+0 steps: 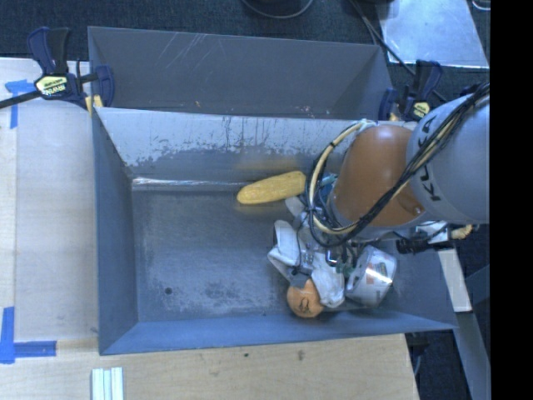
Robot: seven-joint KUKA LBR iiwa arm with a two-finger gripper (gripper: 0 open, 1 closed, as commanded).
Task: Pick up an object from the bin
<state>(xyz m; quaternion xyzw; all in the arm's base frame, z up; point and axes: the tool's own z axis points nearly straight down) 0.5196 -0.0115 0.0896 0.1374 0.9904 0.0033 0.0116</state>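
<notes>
My gripper [321,255] is low at the bin's front right, in among a small cluster of things. A white and grey crumpled piece [286,248] lies against its left side. Just below it sits a small orange-brown rounded thing [304,301], beside a white lump [331,288]. A shiny, clear and silver container [371,277] lies to the gripper's right, by the bin's right wall. What sits directly under the gripper is hidden by the arm.
A yellow corn cob shape [271,187] lies on the floor near the back wall, up and left of the gripper. The arm with its orange cover and cables reaches over the bin's right side.
</notes>
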